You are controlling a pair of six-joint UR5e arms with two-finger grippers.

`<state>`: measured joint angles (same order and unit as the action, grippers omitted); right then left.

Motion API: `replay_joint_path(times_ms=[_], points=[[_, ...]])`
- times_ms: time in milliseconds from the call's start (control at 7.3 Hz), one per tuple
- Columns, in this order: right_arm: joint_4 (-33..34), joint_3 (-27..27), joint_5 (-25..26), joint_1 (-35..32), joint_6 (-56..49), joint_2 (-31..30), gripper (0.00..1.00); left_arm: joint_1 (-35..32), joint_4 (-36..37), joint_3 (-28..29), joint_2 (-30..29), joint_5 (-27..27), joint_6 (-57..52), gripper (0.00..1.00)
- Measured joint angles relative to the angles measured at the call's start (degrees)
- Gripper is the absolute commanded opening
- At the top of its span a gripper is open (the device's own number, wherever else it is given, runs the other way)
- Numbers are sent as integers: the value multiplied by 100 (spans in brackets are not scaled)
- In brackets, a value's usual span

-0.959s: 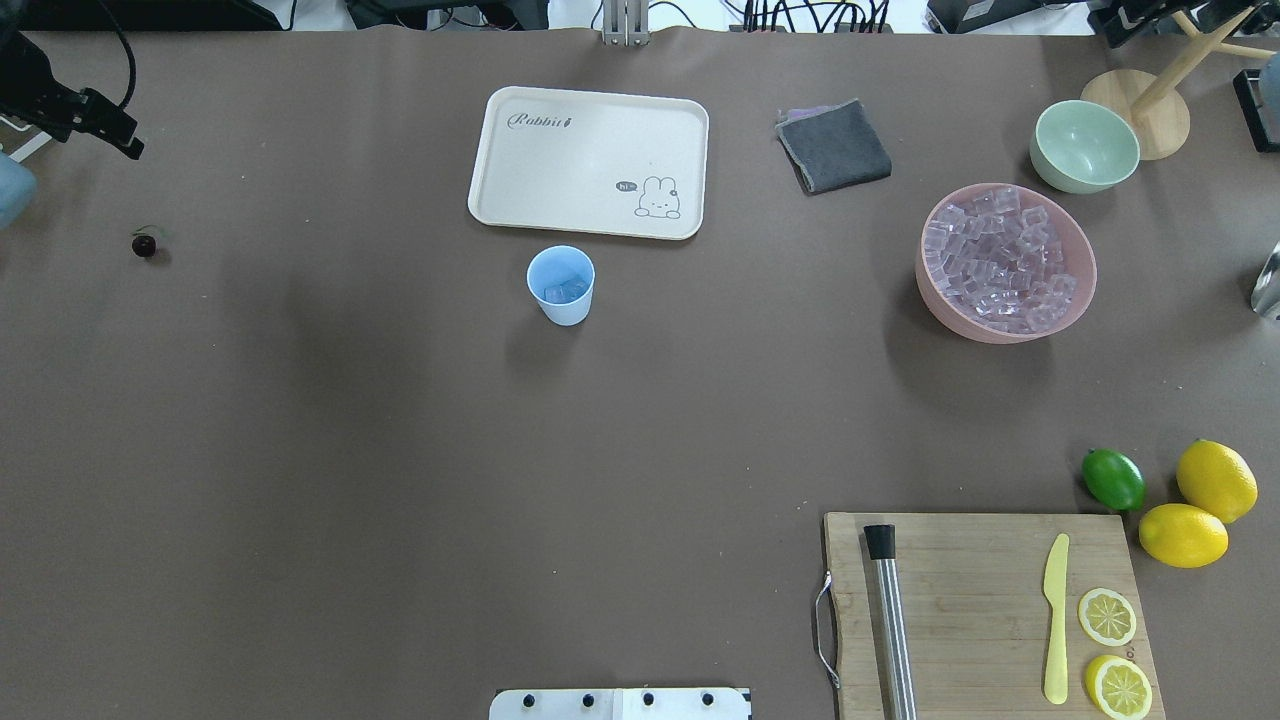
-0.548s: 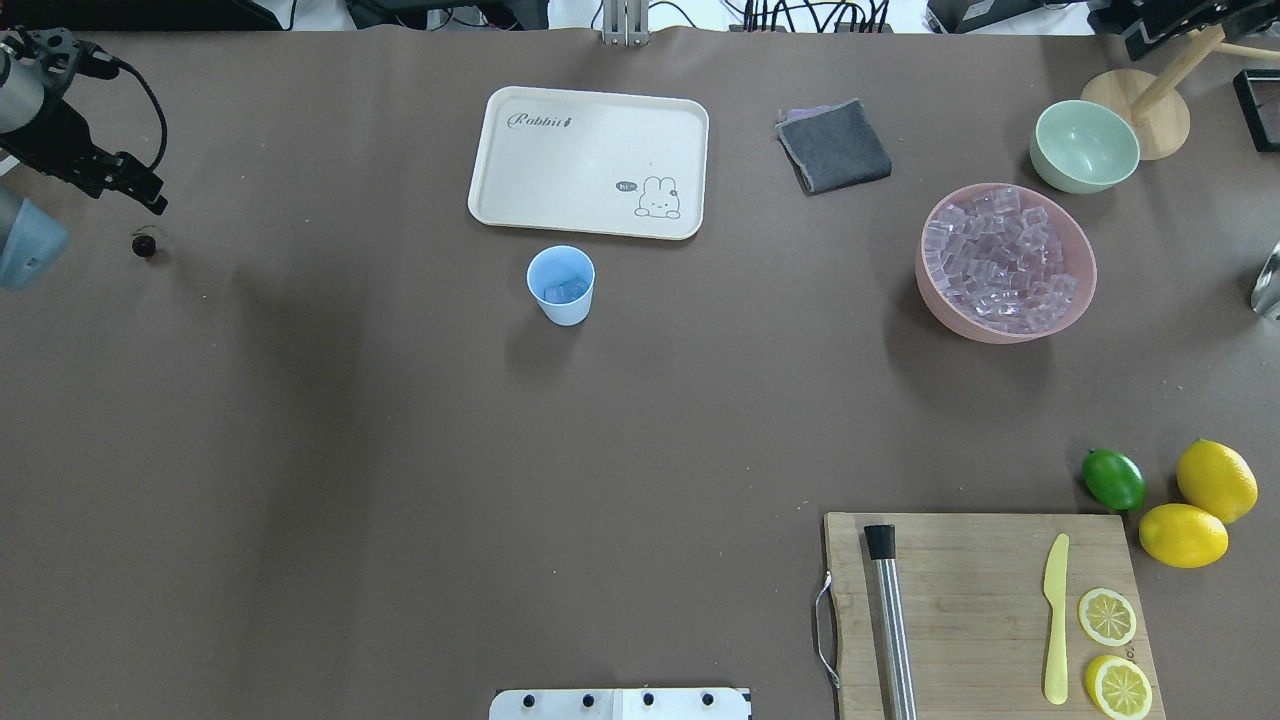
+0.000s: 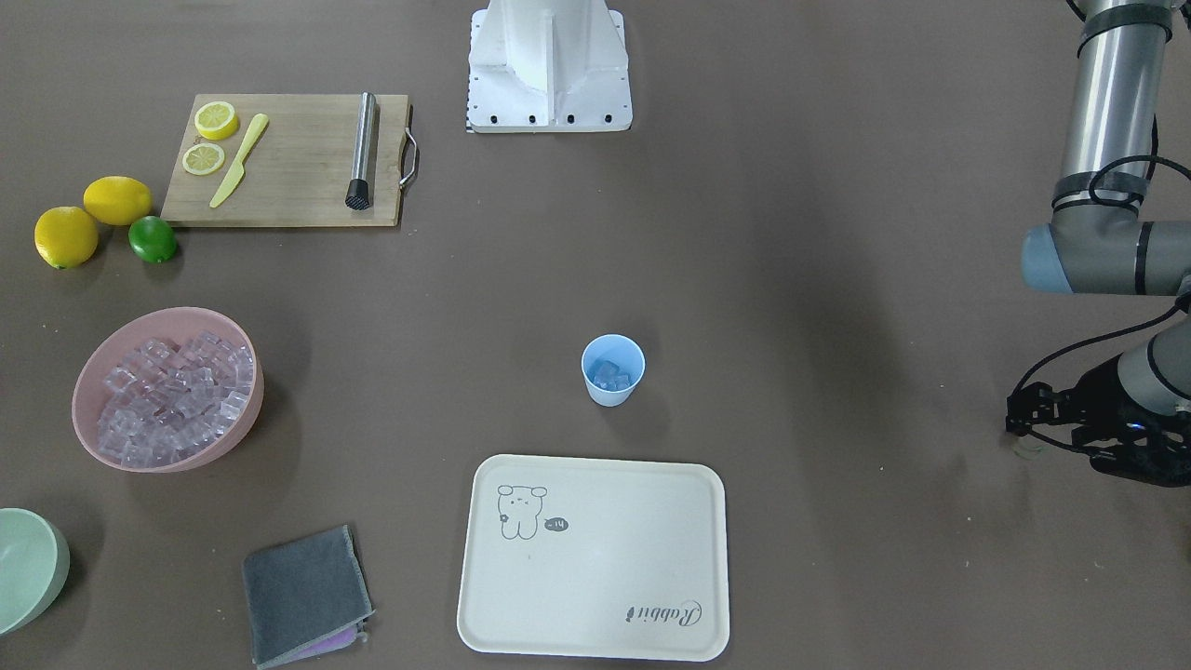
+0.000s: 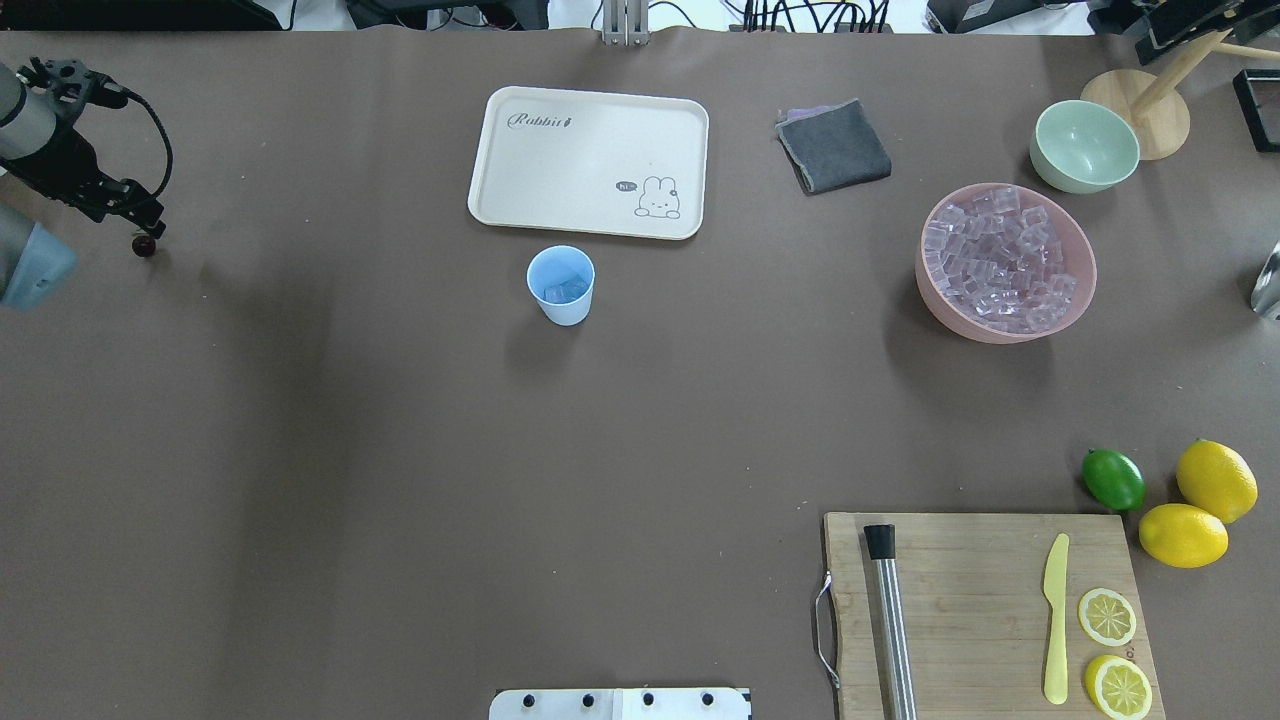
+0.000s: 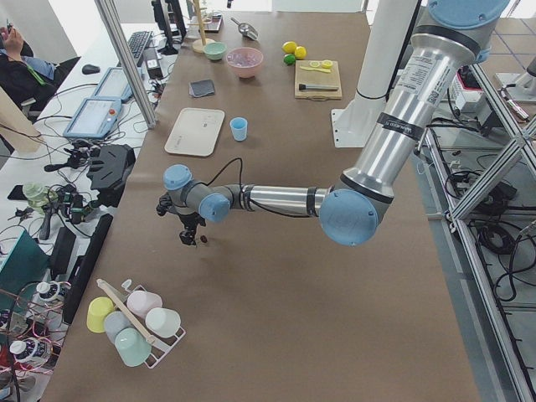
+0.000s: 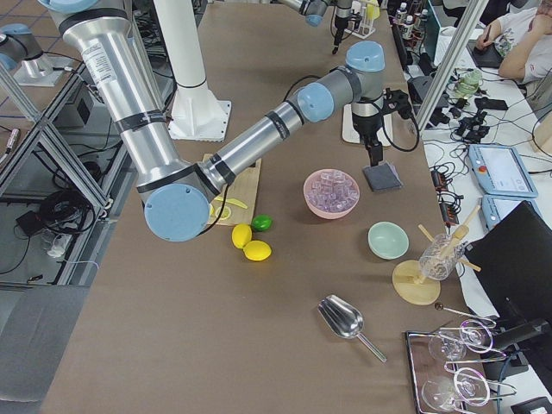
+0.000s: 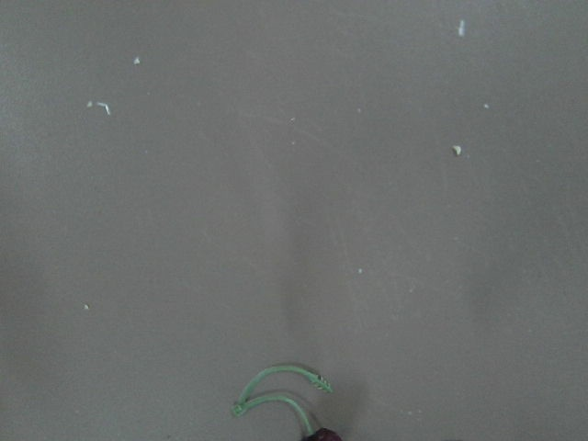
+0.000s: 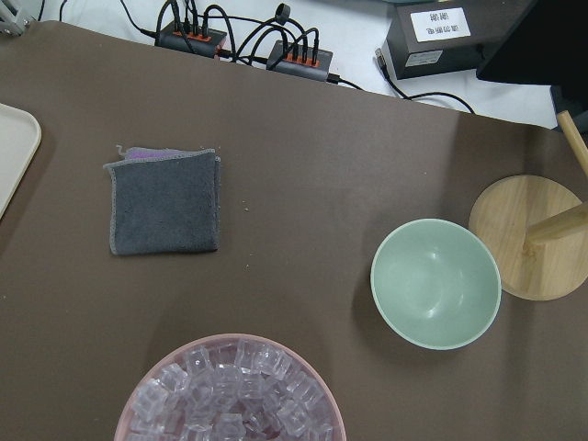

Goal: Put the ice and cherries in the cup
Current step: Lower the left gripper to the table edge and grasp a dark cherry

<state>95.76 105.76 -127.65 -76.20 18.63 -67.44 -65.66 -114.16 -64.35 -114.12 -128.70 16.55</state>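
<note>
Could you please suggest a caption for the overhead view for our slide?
Left hand poised at the cherry, far left; blue cup beside the tray holds ice.

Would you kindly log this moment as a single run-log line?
step: cherry pickup | left gripper: at cherry, jaws unclear | cup: holds ice | right gripper: raised, state unclear

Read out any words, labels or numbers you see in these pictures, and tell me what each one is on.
"Rabbit": script lettering on the cream tray, near a corner.
"hi~": in the speech bubble beside the rabbit drawing on that tray.
White label on the black box, right wrist view: printed, too small to read.
</note>
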Motion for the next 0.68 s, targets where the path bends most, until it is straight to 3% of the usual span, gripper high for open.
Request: replay_joint_path(times_ms=[137,685], points=[[-107,1,2,0,0,-87,100,74,-6,-1,-4,13,13,73],[-307,7,4,0,0,-261,100,181,-2,39,22,129,-8,73]])
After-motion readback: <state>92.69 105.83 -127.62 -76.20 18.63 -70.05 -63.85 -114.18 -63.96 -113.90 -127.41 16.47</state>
